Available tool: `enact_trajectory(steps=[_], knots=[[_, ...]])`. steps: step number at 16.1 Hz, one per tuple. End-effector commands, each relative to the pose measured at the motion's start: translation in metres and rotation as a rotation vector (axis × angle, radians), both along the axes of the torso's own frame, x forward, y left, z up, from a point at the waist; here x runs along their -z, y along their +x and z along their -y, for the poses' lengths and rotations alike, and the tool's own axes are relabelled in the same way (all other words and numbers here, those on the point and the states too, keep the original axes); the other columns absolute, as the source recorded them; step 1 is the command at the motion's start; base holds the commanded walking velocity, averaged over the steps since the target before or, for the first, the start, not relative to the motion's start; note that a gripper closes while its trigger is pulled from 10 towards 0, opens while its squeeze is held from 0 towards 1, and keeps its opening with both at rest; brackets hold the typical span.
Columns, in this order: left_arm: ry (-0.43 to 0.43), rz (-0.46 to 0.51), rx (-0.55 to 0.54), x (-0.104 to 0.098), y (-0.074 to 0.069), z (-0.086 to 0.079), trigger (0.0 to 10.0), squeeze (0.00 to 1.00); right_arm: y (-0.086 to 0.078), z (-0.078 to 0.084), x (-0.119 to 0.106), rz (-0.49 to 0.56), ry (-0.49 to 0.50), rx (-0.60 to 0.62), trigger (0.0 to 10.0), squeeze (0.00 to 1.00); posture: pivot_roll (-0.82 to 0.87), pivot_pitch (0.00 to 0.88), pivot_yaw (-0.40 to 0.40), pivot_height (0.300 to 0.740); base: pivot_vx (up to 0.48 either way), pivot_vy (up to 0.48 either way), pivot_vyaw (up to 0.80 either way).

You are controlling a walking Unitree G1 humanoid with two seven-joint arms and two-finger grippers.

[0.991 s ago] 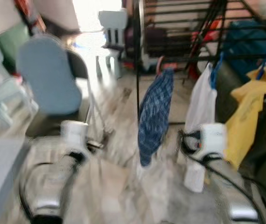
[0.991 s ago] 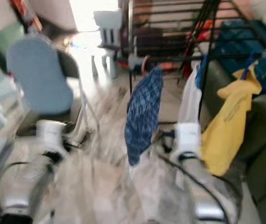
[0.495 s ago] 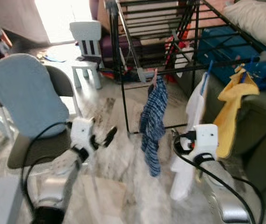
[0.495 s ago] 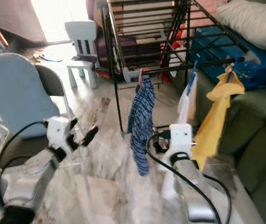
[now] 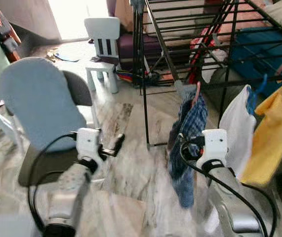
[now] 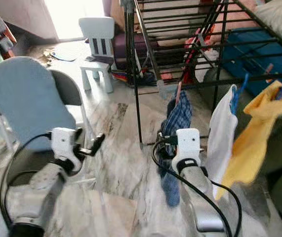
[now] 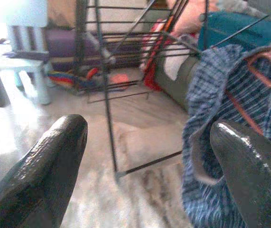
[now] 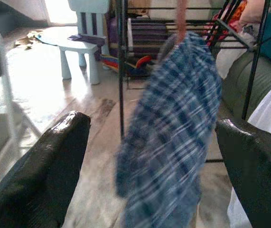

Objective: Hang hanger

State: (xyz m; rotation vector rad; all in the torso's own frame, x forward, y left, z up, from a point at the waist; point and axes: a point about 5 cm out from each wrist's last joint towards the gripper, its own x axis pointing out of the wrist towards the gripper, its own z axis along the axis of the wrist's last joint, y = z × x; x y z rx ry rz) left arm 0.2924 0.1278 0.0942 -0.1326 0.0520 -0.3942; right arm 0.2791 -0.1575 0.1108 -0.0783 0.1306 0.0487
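Since the earlier frame, the blue checked shirt on a pink hanger (image 5: 189,129) has been swung nearer the right gripper (image 8: 149,156). It is hung from the black wire drying rack (image 5: 190,44). Both the right and left gripper (image 7: 144,161) are held spread, gripping nothing.

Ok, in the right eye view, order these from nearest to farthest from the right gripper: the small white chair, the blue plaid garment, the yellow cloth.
1. Blue plaid garment, just ahead of the right gripper.
2. Yellow cloth, off to its right.
3. Small white chair, far back on the left.

- The blue checked garment (image 5: 186,143) on its pink hanger (image 5: 196,94) now hangs beside the right gripper (image 6: 166,139) (camera moved too).
- It swings, blurred, below the drying rack (image 5: 200,47) rail.
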Motion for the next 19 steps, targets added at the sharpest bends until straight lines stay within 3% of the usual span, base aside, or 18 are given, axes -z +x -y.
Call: enact_trajectory(steps=[1, 4, 8, 11, 19], knots=[[0.010, -0.029, -0.042, 0.003, -0.002, -0.008, 10.0, 0.00, -0.001, 0.005, 0.005, -0.034, -0.020, 0.043, 10.0, 0.00, -0.17, 0.088, 0.040, 0.740, 0.000, 0.000, 0.00], [-0.013, -0.038, -0.055, 0.005, -0.005, -0.007, 10.0, 0.00, 0.001, 0.013, 0.012, -0.085, -0.043, 0.084, 10.0, 0.00, -0.18, 0.091, 0.034, 0.740, 0.000, 0.000, 0.00], [-0.020, -0.049, -0.060, 0.004, -0.003, -0.006, 10.0, 0.00, 0.014, 0.006, 0.016, -0.139, -0.027, 0.048, 10.0, 0.00, -0.18, 0.092, 0.031, 0.740, 0.000, 0.000, 0.00], [-0.023, -0.048, -0.051, 0.002, -0.002, -0.004, 10.0, 0.00, 0.024, 0.012, 0.022, -0.193, -0.083, 0.151, 10.0, 0.00, -0.18, 0.092, 0.027, 0.740, 0.000, 0.000, 0.00], [-0.039, -0.043, -0.053, 0.000, -0.002, -0.005, 10.0, 0.00, 0.056, -0.002, 0.016, -0.180, -0.051, 0.088, 10.0, 0.00, -0.17, 0.089, 0.014, 0.740, 0.000, 0.000, 0.00]])
